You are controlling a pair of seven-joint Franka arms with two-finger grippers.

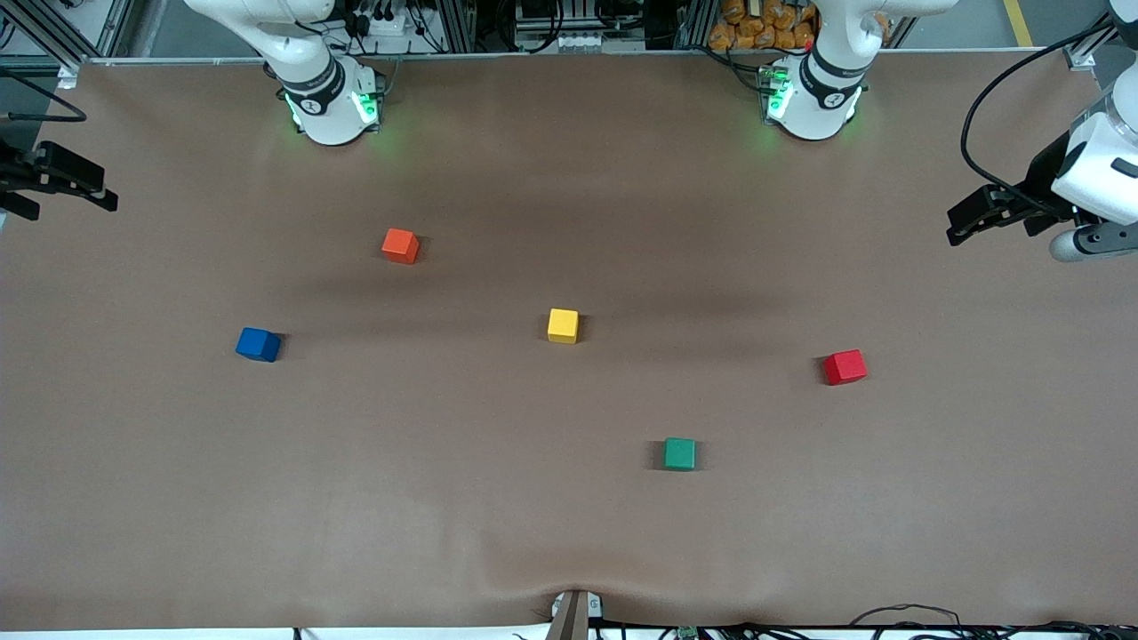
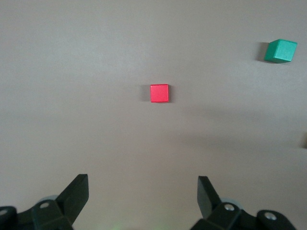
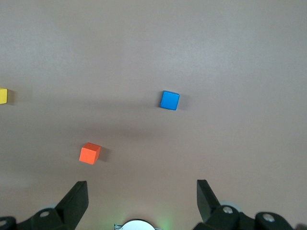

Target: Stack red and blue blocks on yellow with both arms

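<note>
The yellow cube [image 1: 563, 325] sits near the middle of the brown worktop [image 1: 498, 524] and serves as the landmark here. The blue cube [image 1: 258, 344] lies well apart from it toward the right arm's end, slightly nearer the front camera. The red cube [image 1: 845, 366] lies well apart from it toward the left arm's end, also somewhat nearer the camera. All three rest flat on the worktop, each alone, with nothing stacked on the yellow cube.

An orange cube [image 1: 400, 245] lies farther from the camera than the yellow cube, toward the right arm's end. A green cube [image 1: 680, 453] lies nearer the camera than the yellow cube, toward the left arm's end.

The left hand [image 1: 971, 220] hangs in the air over the worktop's edge at the left arm's end, well apart from the yellow cube. Its wrist view shows its fingers [image 2: 76, 194] spread wide and holding nothing, with the red cube [image 2: 159, 93] and green cube [image 2: 280, 51] below.

The right hand [image 1: 80, 185] hangs over the worktop's edge at the right arm's end, likewise spread wide and holding nothing, its fingers [image 3: 76, 199] framing the blue cube [image 3: 170, 100], orange cube [image 3: 89, 153] and an edge of the yellow cube [image 3: 3, 96].
</note>
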